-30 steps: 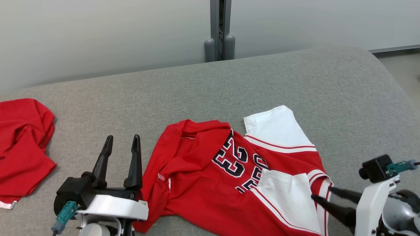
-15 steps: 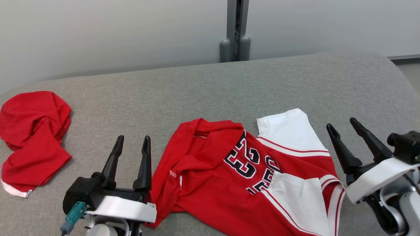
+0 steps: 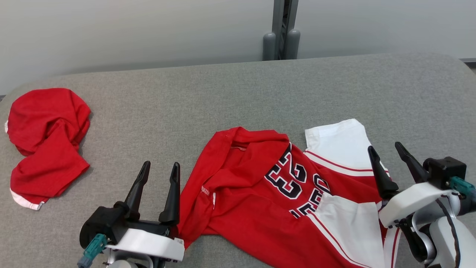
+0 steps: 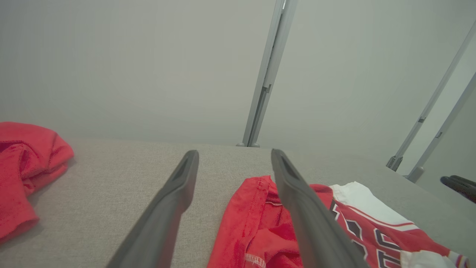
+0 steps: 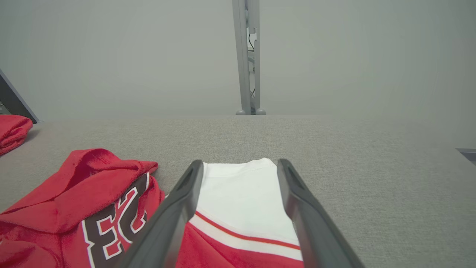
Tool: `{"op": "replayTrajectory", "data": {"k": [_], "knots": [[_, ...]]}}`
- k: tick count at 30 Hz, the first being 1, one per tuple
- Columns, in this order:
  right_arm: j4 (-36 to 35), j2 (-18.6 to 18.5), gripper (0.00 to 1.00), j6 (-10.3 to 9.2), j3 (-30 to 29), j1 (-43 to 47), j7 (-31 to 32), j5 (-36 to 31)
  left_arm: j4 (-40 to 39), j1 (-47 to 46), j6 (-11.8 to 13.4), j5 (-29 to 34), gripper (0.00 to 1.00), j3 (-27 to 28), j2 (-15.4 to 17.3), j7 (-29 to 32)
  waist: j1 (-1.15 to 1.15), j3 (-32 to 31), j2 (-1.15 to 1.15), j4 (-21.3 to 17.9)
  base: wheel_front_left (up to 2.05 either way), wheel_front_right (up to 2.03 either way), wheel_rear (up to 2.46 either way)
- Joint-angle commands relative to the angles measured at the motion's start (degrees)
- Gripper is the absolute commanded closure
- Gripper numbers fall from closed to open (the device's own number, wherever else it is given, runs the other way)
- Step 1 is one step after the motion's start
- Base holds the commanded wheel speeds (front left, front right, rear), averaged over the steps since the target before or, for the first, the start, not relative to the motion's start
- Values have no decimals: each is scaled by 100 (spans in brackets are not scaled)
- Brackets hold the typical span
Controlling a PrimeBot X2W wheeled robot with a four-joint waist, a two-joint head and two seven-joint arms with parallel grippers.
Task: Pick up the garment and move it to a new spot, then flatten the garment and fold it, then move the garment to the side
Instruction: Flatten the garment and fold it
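The red-and-white numbered jersey [image 3: 260, 193] lies on the grey fabric-covered table [image 3: 223, 96], right between the two pincers. The left pincer [image 3: 161, 163] sits just beside its collar side, and the right pincer [image 3: 383, 146] hangs over its sleeve, which lies between that pincer's fingers. Well out to the left of the left pincer lies a crumpled red cloth garment [image 3: 44, 145]. Ahead of both pincers, beyond the table's far edge, stands a grey metal post [image 3: 281, 33].

Jersey [image 3: 253, 219] hem cut off below, lettering [image 3: 293, 180] partly folded under
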Motion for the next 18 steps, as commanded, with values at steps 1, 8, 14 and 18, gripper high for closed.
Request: {"op": "replayTrajectory", "data": {"k": [1,8,14,18], "knots": [[102,-47,0,-2,-16,-133,78,-74,-4,-122,-29,53,0,-4,19,-22,0,91,0,74,0,0,0],[1051,-236,0,-2,3,-1173,757,195,52,-418,-135,77,0,-59,20,-22,0,554,0,455,0,0,0],[1945,-500,0,-2,-93,-1886,1004,309,88,-602,-192,-6,0,-166,20,-22,0,856,0,764,0,0,0],[2475,-650,0,-2,-137,-2233,1070,235,83,-691,-182,-48,0,-226,20,-22,0,1006,0,933,0,0,0]]}}
